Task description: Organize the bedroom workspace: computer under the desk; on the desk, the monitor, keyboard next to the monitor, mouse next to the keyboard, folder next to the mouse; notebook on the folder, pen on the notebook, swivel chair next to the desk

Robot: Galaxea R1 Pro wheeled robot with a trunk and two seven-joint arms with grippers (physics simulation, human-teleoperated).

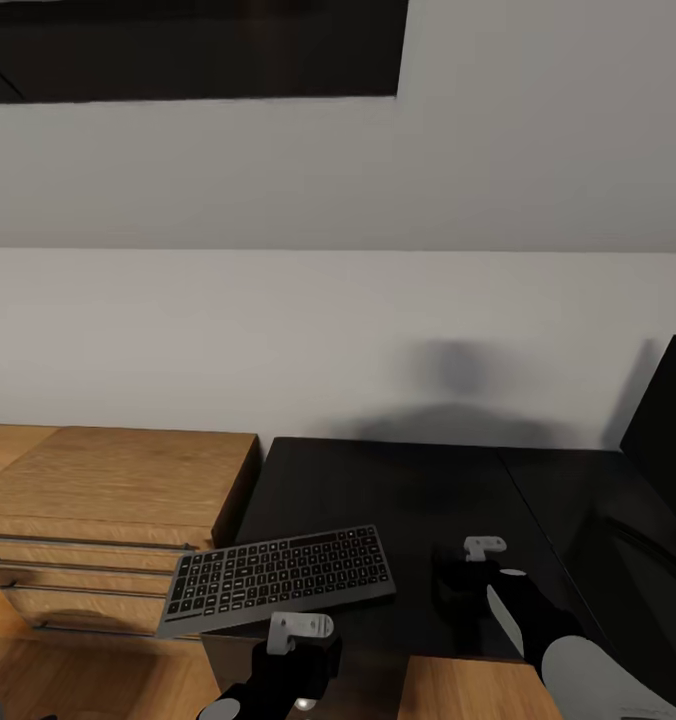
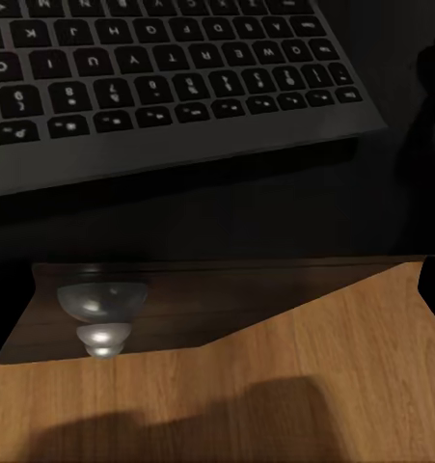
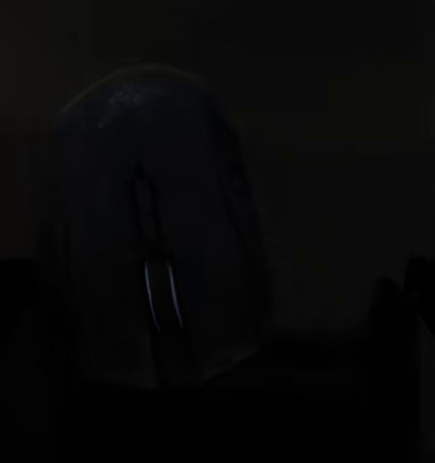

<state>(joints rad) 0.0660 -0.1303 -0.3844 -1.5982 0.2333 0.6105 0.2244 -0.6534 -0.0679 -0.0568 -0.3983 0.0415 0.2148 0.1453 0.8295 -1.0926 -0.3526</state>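
The grey keyboard (image 1: 278, 580) with black keys lies slanted on the black desk (image 1: 398, 490), its left end jutting past the desk's left edge. In the left wrist view the keyboard (image 2: 169, 87) lies just beyond the desk's front edge. My left gripper (image 1: 296, 655) hangs at that front edge, just short of the keyboard. To the keyboard's right, my right gripper (image 1: 466, 582) is low over the desktop. The right wrist view is very dark and has the black mouse (image 3: 154, 231) close in front. The monitor (image 1: 666, 425) stands at the far right.
A light wooden chest (image 1: 108, 490) with long bar handles stands against the desk's left side. Round silver knobs (image 2: 101, 301) sit on the drawer front under the desk edge, above the wooden floor (image 2: 275, 386). A white wall runs behind the desk.
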